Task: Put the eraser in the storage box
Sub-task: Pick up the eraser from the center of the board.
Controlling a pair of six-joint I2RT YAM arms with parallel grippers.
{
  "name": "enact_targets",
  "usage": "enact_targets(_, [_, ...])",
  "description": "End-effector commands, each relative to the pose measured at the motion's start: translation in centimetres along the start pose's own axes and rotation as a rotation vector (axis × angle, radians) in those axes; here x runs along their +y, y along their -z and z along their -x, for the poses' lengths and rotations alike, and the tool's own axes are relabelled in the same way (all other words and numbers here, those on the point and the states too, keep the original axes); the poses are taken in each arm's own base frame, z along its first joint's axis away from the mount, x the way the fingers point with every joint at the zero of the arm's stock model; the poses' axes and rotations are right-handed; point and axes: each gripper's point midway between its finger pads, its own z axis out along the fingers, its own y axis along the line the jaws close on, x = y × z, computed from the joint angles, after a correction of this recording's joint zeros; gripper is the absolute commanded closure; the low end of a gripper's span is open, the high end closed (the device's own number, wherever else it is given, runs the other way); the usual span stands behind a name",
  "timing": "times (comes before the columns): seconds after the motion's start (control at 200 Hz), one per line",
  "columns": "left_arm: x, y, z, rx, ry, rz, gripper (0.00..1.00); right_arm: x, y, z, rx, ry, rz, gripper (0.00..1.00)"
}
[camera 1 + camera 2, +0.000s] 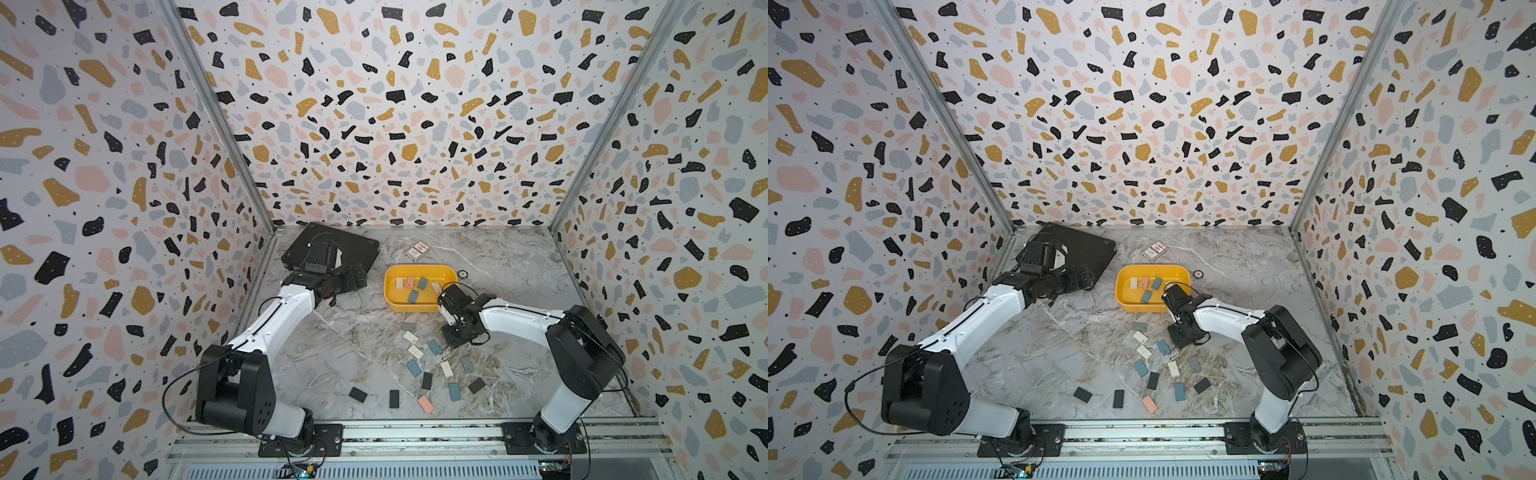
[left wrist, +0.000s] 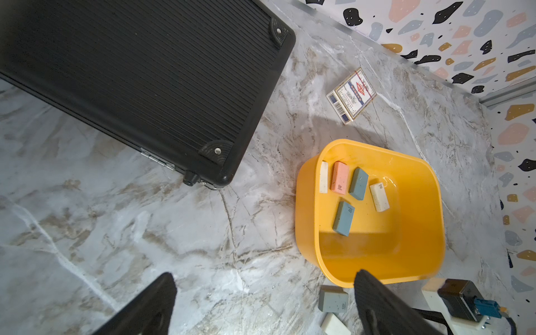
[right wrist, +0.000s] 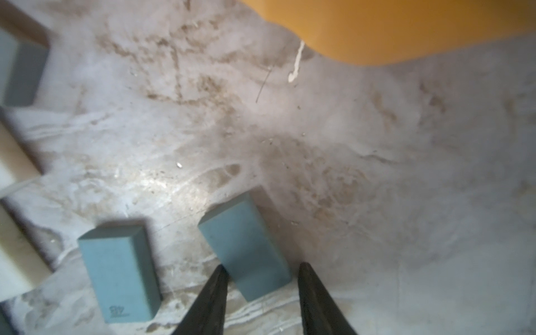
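Note:
The storage box (image 1: 419, 268) (image 1: 1152, 267) (image 2: 306, 203) is a shallow yellow tray in mid-table, and several erasers lie in it: white, pink and blue. In the right wrist view its orange-yellow wall (image 3: 377, 29) fills the top. My right gripper (image 3: 262, 265) is low over the table just in front of the tray and open. Its two fingers straddle the near end of a blue eraser (image 3: 243, 240) that lies flat on the marble. In both top views the gripper body (image 1: 455, 336) hides that eraser. My left gripper (image 2: 264, 274) (image 1: 353, 278) hovers wide open and empty by the tray.
Several loose erasers lie on the marble in front of the tray, among them a second blue one (image 3: 116, 275) (image 1: 434, 347), a grey one (image 2: 333, 298) and a pink one (image 1: 425, 404). A flat black case (image 1: 332, 245) (image 2: 145, 72) sits back left. A card box (image 1: 417, 250) (image 2: 352, 94) lies behind the tray.

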Motion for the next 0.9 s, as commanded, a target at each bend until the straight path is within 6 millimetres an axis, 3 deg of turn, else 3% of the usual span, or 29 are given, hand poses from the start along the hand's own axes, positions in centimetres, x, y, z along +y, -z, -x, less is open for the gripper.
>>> enact_targets(0.0, [-0.1, 0.5, 0.3, -0.021, -0.010, -0.011, 0.04, -0.2, -0.5, -0.3, 0.038, 0.038, -0.027, 0.54])
enact_targets(0.32, [-0.2, 0.2, 0.3, -0.016, -0.008, -0.016, 0.04, 0.6, -1.3, 0.3, 0.042, 0.070, 0.015, 0.53])
enact_targets(0.451, [-0.3, 0.2, 0.3, -0.016, -0.007, -0.021, 0.04, 0.8, -1.9, 0.0, 0.061, 0.071, 0.022, 0.73])
enact_targets(0.581, [-0.2, 0.3, 0.4, -0.018, -0.008, -0.017, 0.04, 0.5, -1.6, -0.1, 0.058, 0.064, 0.007, 0.84])
enact_targets(0.716, [-0.3, 0.4, 0.4, -0.019, -0.008, -0.020, 0.04, -0.2, 0.3, 0.8, 0.012, 0.053, -0.032, 0.87])
enact_targets(0.891, [-0.3, 0.6, 0.6, -0.025, -0.013, -0.014, 0.04, -0.3, 5.9, 4.4, -0.129, 0.034, -0.042, 0.85])
